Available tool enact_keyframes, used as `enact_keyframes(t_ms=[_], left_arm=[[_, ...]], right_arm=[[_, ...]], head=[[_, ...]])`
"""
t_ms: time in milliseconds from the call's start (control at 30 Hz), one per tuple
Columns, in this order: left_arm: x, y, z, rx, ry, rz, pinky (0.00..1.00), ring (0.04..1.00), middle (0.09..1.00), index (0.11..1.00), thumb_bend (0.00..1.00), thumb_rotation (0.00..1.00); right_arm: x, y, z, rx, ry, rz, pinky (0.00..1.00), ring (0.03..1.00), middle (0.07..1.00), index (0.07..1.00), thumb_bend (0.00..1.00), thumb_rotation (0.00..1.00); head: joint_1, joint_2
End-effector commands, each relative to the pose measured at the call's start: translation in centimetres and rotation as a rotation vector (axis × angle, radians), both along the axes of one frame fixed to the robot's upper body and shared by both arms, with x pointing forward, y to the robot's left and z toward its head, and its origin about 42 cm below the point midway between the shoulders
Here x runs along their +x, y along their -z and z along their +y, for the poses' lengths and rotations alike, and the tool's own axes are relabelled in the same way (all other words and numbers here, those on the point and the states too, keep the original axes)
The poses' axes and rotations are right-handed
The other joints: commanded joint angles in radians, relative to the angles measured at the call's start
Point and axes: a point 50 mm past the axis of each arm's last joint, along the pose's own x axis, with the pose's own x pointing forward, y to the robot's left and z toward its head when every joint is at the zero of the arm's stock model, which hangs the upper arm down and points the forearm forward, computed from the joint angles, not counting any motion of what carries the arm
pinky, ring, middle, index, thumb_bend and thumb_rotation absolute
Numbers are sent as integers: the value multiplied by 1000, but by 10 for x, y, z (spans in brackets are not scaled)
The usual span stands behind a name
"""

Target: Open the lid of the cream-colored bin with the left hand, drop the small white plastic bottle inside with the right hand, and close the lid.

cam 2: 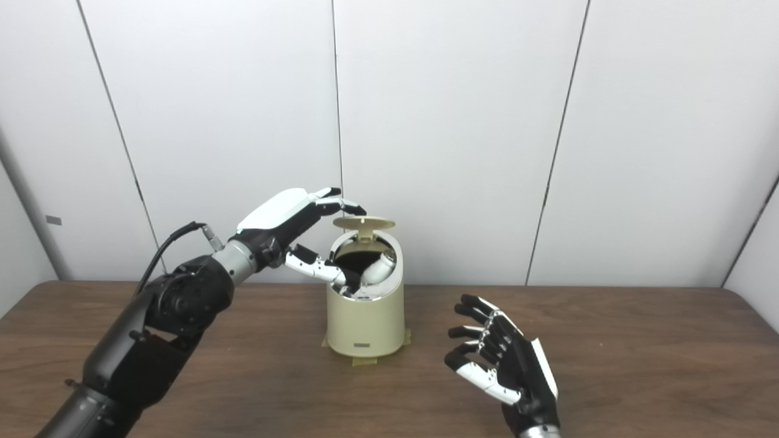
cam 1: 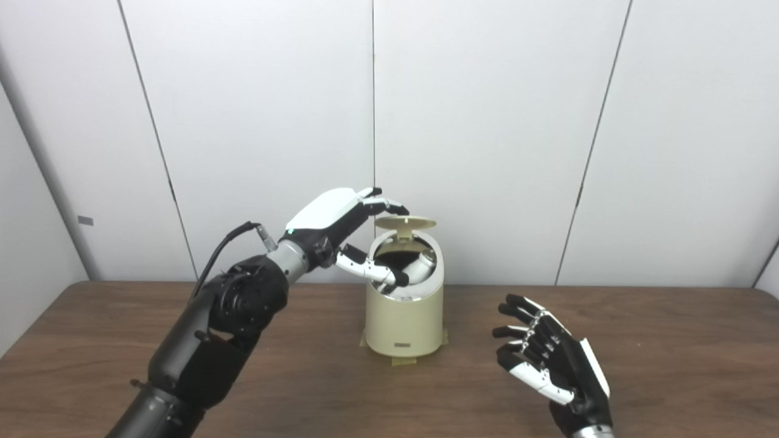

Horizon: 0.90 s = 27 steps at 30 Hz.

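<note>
- Cream-colored bin point(cam 1: 404, 325) is standing on the wooden table point(cam 1: 669, 340), taped down at its base, and we are reaching over it with our left hand point(cam 1: 331, 219).
- The round lid point(cam 1: 405, 223) is standing raised by itself, nearly level above the opening; our left fingertips point(cam 1: 392, 208) are touching its near-left edge from above, without wrapping around it.
- Our left thumb point(cam 1: 377, 272) is pointing down into the left side of the opening, just beside the rim.
- We are seeing the small white plastic bottle point(cam 1: 419, 267) lying tilted inside the bin, just past the tip of that thumb and below the lid; whether thumb and bottle are touching, we cannot tell.
- We are holding our right hand point(cam 1: 551, 362) to the right of the bin and well apart from it, palm turned toward the bin, fingers point(cam 1: 517, 331) spread and slightly curled, holding nothing.
- Both hands are released; the left one is only pressing against the lid.
</note>
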Motion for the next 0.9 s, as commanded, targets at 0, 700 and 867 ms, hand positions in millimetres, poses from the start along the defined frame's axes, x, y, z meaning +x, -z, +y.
enact_keyframes(t_ms=[0, 700, 867], left_arm=[[-1, -28, 1, 5, 20, -95, 1000, 1000, 865, 836, 1000, 459], [-9, -9, -3, 261, 45, -195, 1000, 1000, 815, 804, 1000, 424], [-13, -5, -5, 328, 76, -248, 1000, 986, 784, 791, 1000, 433]], right_arm=[[9, -22, 4, 2, -13, -87, 482, 631, 771, 774, 720, 375], [6, -31, 9, 26, -31, -69, 465, 612, 759, 776, 673, 321], [7, -30, 10, 26, -36, -69, 461, 601, 758, 772, 661, 310]], head=[[-2, 3], [-13, 31], [-14, 33]])
